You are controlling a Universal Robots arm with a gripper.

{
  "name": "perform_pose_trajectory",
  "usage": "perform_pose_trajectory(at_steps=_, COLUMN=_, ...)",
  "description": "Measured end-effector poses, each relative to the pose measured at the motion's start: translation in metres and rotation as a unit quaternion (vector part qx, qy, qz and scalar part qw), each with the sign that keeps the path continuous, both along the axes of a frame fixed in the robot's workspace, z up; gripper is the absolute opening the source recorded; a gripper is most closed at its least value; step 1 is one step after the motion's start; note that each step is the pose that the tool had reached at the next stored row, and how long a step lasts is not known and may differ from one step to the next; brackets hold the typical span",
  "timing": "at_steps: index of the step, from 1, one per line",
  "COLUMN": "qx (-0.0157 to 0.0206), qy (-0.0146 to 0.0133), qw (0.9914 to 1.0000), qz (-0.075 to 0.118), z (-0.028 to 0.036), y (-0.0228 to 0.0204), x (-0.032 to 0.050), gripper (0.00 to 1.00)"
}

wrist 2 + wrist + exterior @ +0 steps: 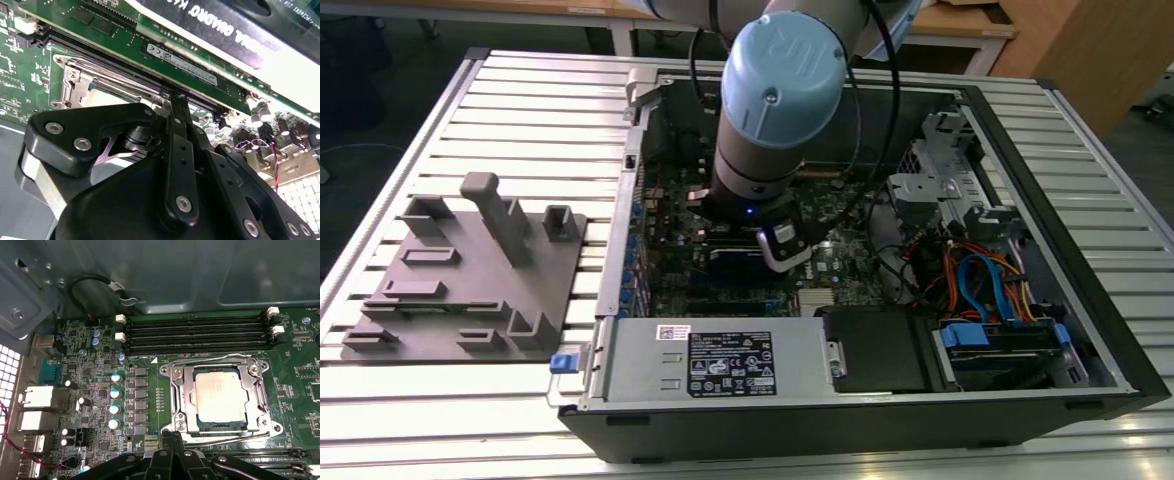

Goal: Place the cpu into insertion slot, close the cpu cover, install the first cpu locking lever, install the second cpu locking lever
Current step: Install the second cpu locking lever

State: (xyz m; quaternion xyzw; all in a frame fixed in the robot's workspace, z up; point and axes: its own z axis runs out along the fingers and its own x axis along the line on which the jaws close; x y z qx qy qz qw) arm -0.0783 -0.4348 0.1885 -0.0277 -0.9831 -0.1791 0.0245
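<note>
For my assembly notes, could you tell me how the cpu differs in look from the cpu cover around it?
The cpu is a solid, pale silver-beige square with a matte top; the cpu cover is a shiny silver frame with a large square window. The cpu shows through that window, while the cover lies closed around its edges. Both are square, metallic and lie flat in the insertion slot.

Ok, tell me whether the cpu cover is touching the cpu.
Touching. In the first wrist view the cpu cover lies closed flat over the cpu, its frame overlapping the chip's edges, with the pale top showing through the window.
</note>
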Motion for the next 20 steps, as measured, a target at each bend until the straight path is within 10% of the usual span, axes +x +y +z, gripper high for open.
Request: perform_pose_trajectory(at_steps=20, qx=0.0075, qy=0.0001, qw=0.99997, qz=0.000, z=0.0000, y=0.0001, x=0.0000, gripper=0.11)
